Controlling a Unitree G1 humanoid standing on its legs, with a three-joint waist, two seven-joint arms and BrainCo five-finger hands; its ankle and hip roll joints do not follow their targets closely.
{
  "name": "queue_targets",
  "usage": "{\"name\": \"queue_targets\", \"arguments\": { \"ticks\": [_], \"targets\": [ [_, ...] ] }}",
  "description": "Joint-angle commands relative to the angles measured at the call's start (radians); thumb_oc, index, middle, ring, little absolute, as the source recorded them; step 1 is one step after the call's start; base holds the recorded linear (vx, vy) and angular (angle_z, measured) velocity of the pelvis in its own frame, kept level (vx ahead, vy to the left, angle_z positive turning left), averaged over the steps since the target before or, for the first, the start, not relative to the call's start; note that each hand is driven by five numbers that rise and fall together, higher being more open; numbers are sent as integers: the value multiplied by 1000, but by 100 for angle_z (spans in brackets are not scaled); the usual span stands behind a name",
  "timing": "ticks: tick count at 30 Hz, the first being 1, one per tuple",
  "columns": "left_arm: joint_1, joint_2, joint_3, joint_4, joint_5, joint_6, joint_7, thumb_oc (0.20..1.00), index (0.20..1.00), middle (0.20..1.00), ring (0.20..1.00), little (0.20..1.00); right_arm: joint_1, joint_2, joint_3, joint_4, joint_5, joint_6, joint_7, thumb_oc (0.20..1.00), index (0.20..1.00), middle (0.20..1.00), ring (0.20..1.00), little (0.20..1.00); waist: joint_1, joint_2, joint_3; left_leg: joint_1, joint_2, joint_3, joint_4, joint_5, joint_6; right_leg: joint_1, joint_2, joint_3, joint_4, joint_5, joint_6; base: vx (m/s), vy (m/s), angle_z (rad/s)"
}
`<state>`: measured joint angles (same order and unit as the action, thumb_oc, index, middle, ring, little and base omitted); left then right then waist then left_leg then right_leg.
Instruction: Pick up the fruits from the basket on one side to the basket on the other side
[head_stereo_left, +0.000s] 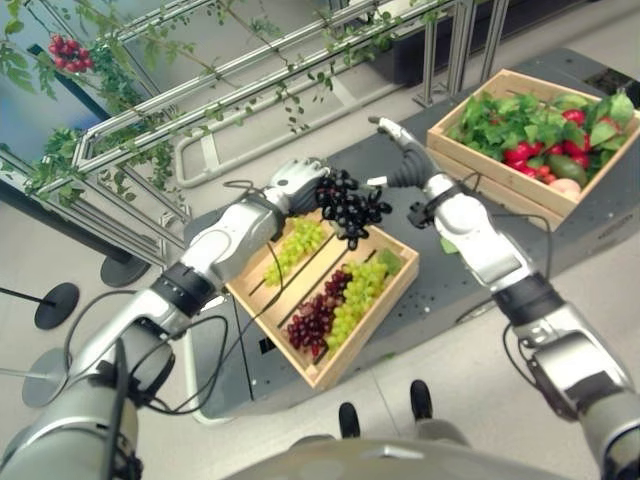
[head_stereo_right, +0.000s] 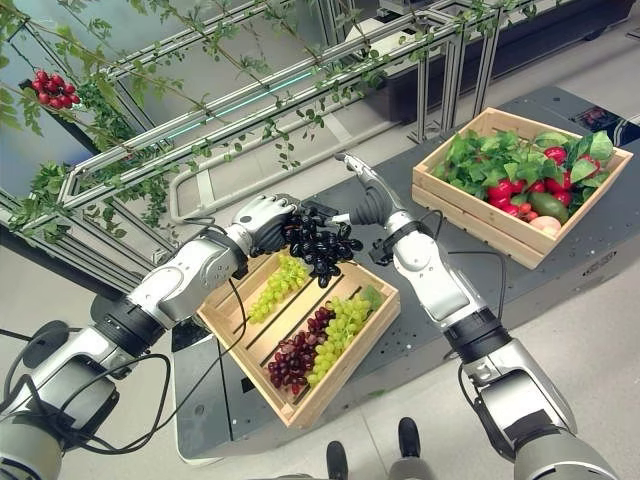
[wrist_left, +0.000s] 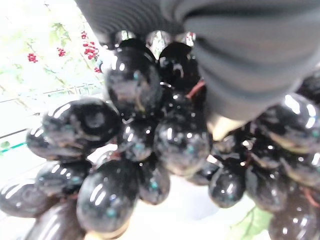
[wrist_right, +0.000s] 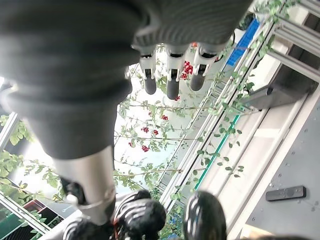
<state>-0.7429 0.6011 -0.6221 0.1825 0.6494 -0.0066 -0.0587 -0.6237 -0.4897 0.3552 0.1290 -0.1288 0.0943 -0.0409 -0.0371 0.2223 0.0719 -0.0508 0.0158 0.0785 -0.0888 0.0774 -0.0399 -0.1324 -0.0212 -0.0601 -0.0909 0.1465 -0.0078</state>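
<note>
Glossy black grapes (head_stereo_right: 318, 243) in left hand (head_stereo_right: 262, 220)

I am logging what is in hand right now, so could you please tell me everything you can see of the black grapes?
The black grapes are one bunch of glossy, near-black oval berries on thin reddish stems, which show in the left wrist view. The left hand holds the bunch from its upper side, so it hangs in the air above the far edge of the wooden grape crate, clear of the green and red bunches inside. The right hand, fingers straight, is next to it; whether they touch cannot be told.
</note>
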Motion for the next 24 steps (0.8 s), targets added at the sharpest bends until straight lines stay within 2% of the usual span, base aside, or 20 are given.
{"name": "queue_targets", "arguments": {
  "ticks": [1, 2, 4, 6, 8, 9, 10, 14, 15, 17, 18, 24],
  "targets": [
    [-37, 140, 173, -50, -19, 14, 69, 200, 200, 200, 200, 200, -4, -1, -39, -60, -28, 19, 31, 1000, 1000, 1000, 1000, 1000, 13, -68, -72, 25, -56, -19, 33, -87, 2, 82, -41, 40, 4, -137, 97, -14, 10, 14],
    [7, 188, 192, -71, -14, -5, 50, 200, 200, 200, 200, 200, -2, -11, -50, -72, -45, 2, 39, 1000, 1000, 1000, 1000, 1000, 26, -68, -72, 25, -56, -22, 33, -87, 3, 84, -41, 36, 4, -137, 97, 0, 0, 0],
    [133, 228, 272, -143, -27, -28, 38, 200, 200, 200, 200, 200, 30, 29, -81, -78, -20, -1, 42, 1000, 1000, 1000, 1000, 1000, 33, -69, -74, 29, -57, -26, 32, -86, 2, 89, -42, 33, 4, -137, 96, -2, 7, -2],
    [167, 246, 301, -169, -32, -33, 37, 200, 200, 200, 200, 200, 36, 38, -83, -79, -20, -9, 44, 1000, 1000, 1000, 1000, 1000, 33, -69, -75, 30, -58, -27, 30, -85, 1, 90, -43, 32, 4, -137, 96, -3, 14, 6],
    [-35, 94, 171, -38, -30, -18, 71, 200, 200, 200, 200, 200, 51, 55, -44, -92, 19, -28, 52, 1000, 1000, 1000, 1000, 1000, -6, -74, -74, 31, -56, -21, 26, -82, 0, 89, -42, 36, 4, -135, 99, 7, 5, 27],
    [-41, 90, 166, -31, -29, -19, 74, 200, 200, 200, 200, 200, 54, 53, -47, -94, 20, -27, 52, 1000, 1000, 1000, 1000, 1000, -3, -74, -74, 32, -56, -22, 26, -82, 0, 90, -42, 36, 4, -135, 99, 4, 13, 46],
    [-43, 141, 158, 100, -6, 18, 84, 200, 200, 200, 200, 200, 51, 12, -47, -121, 15, -16, 66, 1000, 1000, 1000, 1000, 1000, -1, -72, -75, 36, -56, -19, 22, -81, 0, 91, -43, 36, 4, -134, 100, 2, 12, 25],
    [-18, 130, 155, 106, 6, 21, 75, 200, 200, 200, 200, 200, 114, 24, -63, -129, 20, -24, 71, 1000, 1000, 1000, 1000, 1000, -1, -75, -78, 39, -55, -21, 19, -81, 3, 93, -43, 33, 4, -136, 100, 10, 3, -12],
    [-120, 110, 134, 87, -27, 9, 60, 200, 200, 200, 200, 200, 131, 25, -55, -123, 28, -36, 71, 1000, 1000, 1000, 1000, 1000, -12, -71, -80, 44, -56, -23, 19, -85, 3, 99, -42, 33, 4, -139, 102, 0, 0, 0],
    [-157, 107, 120, 77, -25, 16, 71, 200, 200, 200, 200, 200, 153, 31, -53, -123, 51, -31, 79, 1000, 1000, 1000, 1000, 1000, -14, -74, -78, 40, -57, -23, 19, -80, 2, 94, -44, 31, 4, -134, 102, -7, -3, 2],
    [-132, 110, 123, 52, -12, 7, 79, 200, 200, 200, 200, 200, 175, 24, -38, -132, 38, -41, 102, 1000, 1000, 1000, 1000, 1000, -11, -78, -76, 41, -57, -26, 19, -81, 2, 96, -44, 28, 4, -135, 102, 39, -3, 4],
    [-92, 76, 102, 65, 15, 9, 79, 200, 200, 200, 200, 200, 176, 39, -6, -115, 38, -46, 97, 1000, 1000, 1000, 1000, 1000, -11, -74, -76, 51, -54, -26, 15, -91, 3, 101, -43, 27, 4, -145, 105, 7, -1, 0]
  ]
}}
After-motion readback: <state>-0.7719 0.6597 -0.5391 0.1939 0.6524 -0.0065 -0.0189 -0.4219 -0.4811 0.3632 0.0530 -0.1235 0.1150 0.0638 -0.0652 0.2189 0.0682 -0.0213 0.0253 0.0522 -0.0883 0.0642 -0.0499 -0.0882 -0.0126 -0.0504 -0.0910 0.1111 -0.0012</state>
